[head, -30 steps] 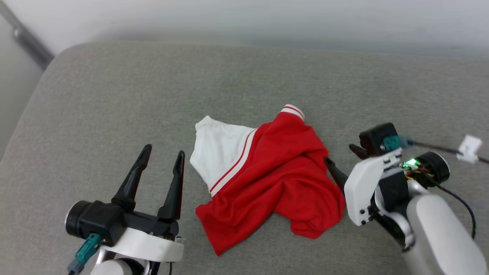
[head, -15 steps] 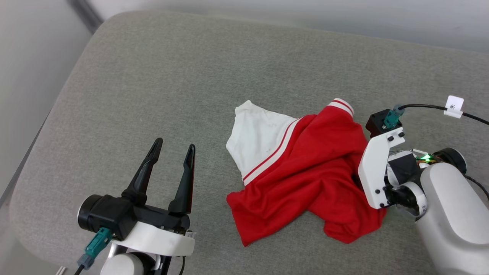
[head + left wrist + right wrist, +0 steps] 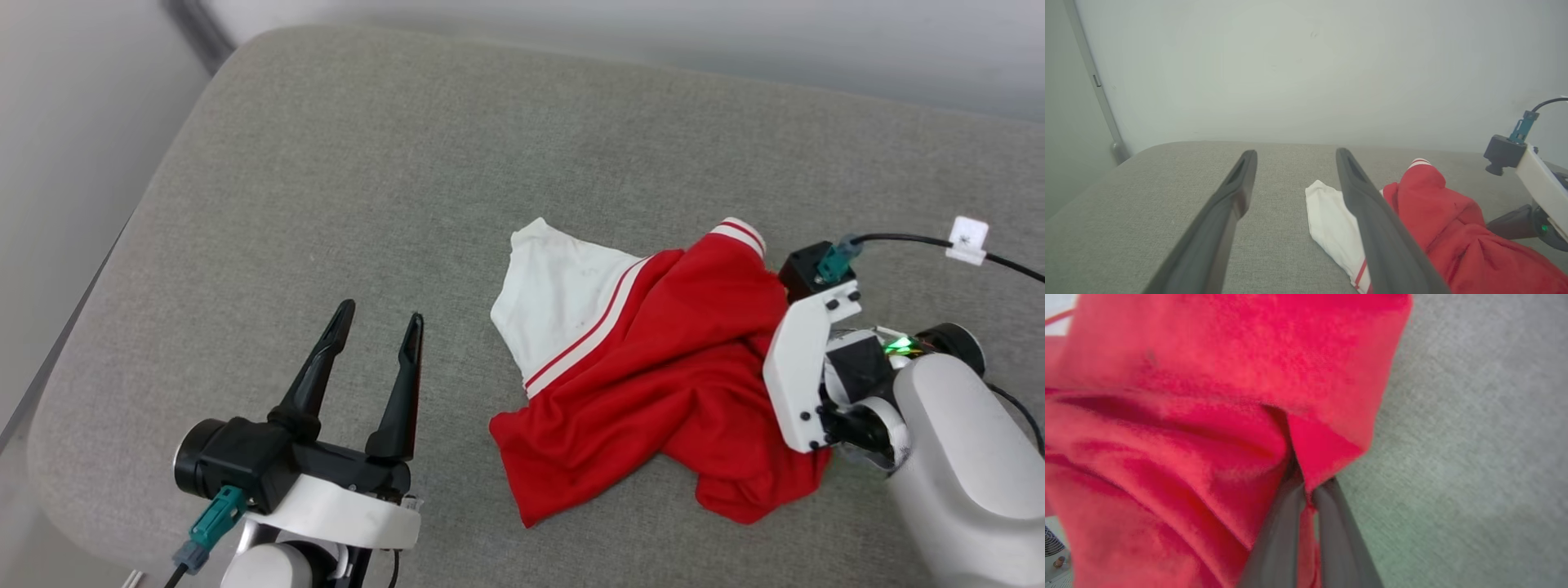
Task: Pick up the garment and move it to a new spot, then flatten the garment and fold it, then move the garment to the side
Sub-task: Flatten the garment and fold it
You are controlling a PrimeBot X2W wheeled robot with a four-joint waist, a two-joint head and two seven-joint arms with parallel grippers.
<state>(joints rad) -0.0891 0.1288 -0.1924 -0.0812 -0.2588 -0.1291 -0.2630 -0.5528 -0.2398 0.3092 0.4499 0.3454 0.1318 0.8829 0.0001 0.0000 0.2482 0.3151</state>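
Right gripper: clamped on garment fold, tips buried in it.
Left gripper: fingers apart, lower left.

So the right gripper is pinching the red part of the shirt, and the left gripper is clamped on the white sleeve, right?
Not quite. The left gripper is open and holds nothing. The head view shows it apart from the shirt, off to the side of the white sleeve. The right gripper does pinch the red part.
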